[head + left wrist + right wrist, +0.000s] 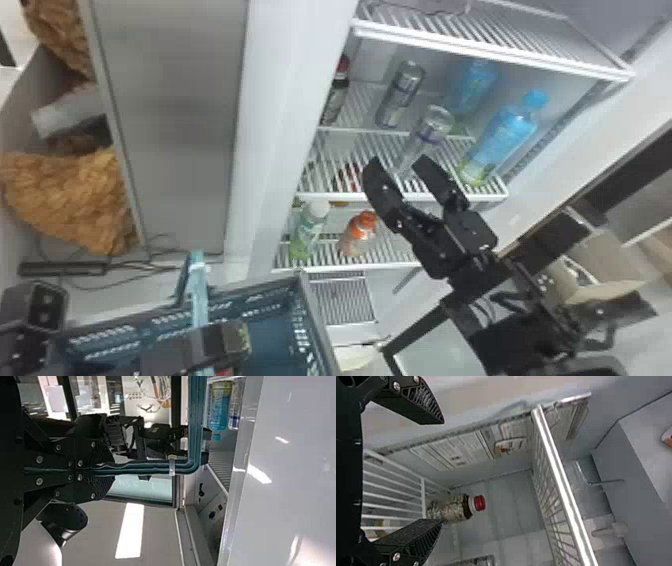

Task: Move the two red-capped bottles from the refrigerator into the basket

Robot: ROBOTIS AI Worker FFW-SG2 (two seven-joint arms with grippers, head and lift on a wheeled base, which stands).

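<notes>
A dark-bodied, red-capped bottle stands upright on a wire shelf at the left of the refrigerator. The right wrist view shows an upright red-capped bottle, its label mottled; whether it is the same one is unclear. The blue basket, slotted-walled, sits below, its handle raised.

The head view looks forward and down from above, tilted, over the basket near its bottom edge and into the open fridge farther off. Turned on its side, the left wrist view looks from close by along the basket's handle toward the right arm and fridge — all four shared with the head view. The right wrist view, also sideways, faces into the fridge from close in — it and the head view share the shelves and a red-capped bottle.
</notes>
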